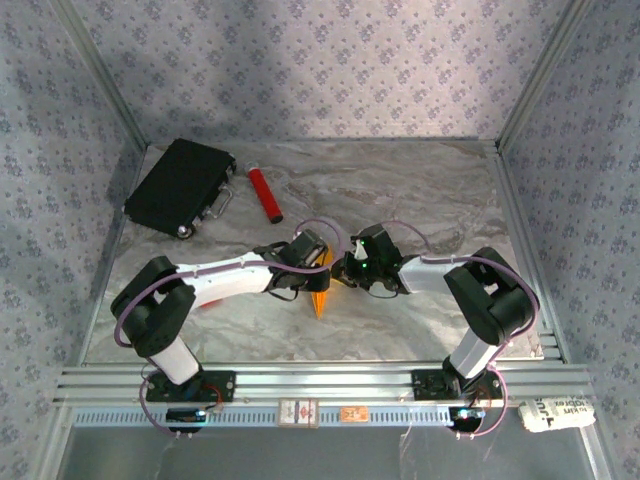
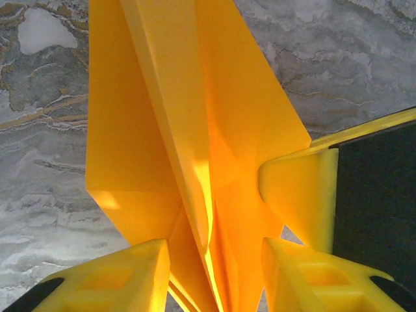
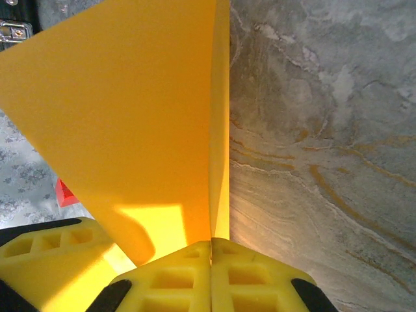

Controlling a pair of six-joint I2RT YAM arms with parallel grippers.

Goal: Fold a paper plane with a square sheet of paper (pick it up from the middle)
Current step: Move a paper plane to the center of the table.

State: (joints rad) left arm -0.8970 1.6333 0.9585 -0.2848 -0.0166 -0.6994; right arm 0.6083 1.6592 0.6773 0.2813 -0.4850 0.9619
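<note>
**PAPER PLANE PINCHED MID-TABLE: RIGHT JAWS CLOSED, LEFT JAWS PARTED**

Paper plane [image 1: 321, 295]: up at mid-table between the two wrists, sharp tip toward the near edge.
- Left wrist view: paper plane [image 2: 195, 130] creased down the centre, flaps spreading to straight, clean edges.
- Right wrist view: paper plane [image 3: 130, 117] seen as one flat orange panel ending in a straight fold line.

Right gripper [image 3: 211, 246]: closed tight, pads pressed together on the folded edge of the paper. Seen from above at [image 1: 345, 270].

Left gripper [image 2: 216, 260]: fingers parted, centre fold standing in the gap, no squeeze visible. Seen from above at [image 1: 316, 262]. One yellow finger [image 2: 296, 195] of the right gripper just beside, touching the paper.

Room:
- Bare marble table [image 1: 430, 200] open to the far side and the right.
- Narrower strip of marble before the aluminium rail [image 1: 320, 380] at the near edge.
- Black case [image 1: 180, 187] and red cylinder [image 1: 265, 194] well apart, at far left.
- Small red block [image 3: 65, 194] near the paper, on the left arm's side.
</note>
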